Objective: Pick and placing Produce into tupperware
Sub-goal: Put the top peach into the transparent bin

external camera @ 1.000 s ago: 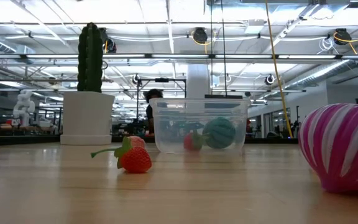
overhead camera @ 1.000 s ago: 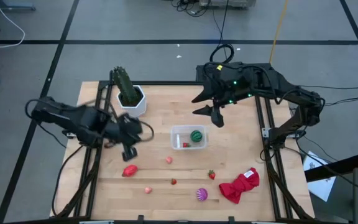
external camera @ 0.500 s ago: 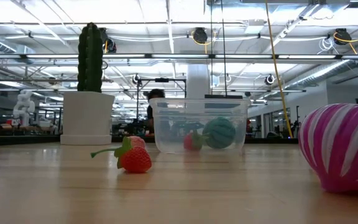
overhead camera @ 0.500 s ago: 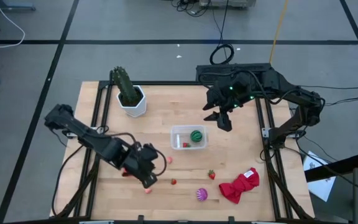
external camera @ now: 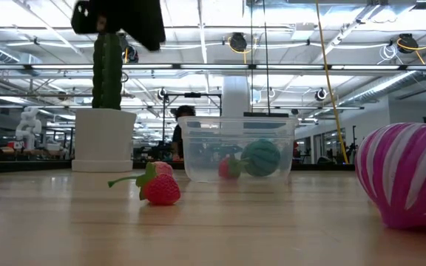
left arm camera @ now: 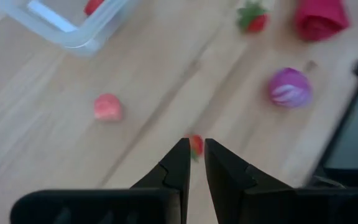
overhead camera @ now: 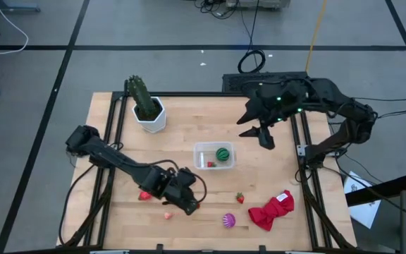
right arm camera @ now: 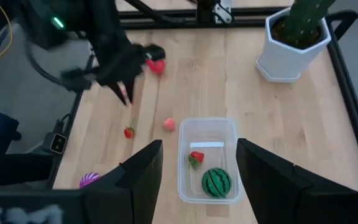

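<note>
Red and very small, the strawberry (left arm camera: 196, 144) you are after lies on the wooden table (overhead camera: 259, 155) in the lower middle of the high view, just past the tips of the left gripper (overhead camera: 189, 205), whose fingers (left arm camera: 178, 163) are slightly apart with nothing between them. You will need to spread them before going down, or they will only knock the berry aside. Centre it in the gap, descend straight, and close gently; a piece this light will likely skid. The tub (overhead camera: 214, 156) sits at the centre of the table, already holding a green striped ball (overhead camera: 223, 153) and a red piece (overhead camera: 211, 164), so carry the berry up and right to its free corner. Mind the pink bit (left arm camera: 107, 107) nearby. The right gripper (overhead camera: 265, 136) waits above the table's upper right, fingers apart and empty, clear of your path.
</note>
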Controlling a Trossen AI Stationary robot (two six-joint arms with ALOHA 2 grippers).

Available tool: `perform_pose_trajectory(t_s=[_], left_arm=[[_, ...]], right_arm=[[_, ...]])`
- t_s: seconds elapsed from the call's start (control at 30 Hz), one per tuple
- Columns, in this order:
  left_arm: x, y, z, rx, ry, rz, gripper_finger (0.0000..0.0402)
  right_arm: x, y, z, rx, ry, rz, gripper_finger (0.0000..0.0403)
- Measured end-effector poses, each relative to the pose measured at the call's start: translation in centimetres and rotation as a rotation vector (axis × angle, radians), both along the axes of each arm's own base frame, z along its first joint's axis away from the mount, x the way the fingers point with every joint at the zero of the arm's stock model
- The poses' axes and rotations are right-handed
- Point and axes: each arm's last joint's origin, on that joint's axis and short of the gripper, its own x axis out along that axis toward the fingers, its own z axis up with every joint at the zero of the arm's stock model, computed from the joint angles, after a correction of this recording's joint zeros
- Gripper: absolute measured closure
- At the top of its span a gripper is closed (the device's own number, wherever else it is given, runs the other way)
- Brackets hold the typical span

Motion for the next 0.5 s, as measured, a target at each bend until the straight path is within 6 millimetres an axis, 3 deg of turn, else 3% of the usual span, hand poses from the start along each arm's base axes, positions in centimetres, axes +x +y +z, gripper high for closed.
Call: perform_pose_trajectory(t_s=[0.23,0.5], left_arm=[[1.8,1.5,-2.6,-0.036,0.084,0.085,0.035],[2.6,3.1,-3.2,-0.121,0.116,0.195,0.035]], right_arm=[[-2.5,0.2,1.4,0.004,-0.064,-0.009,0.0206],[-5.0,0.4,2.6,0.013,-0.125,-0.018,0.0206]])
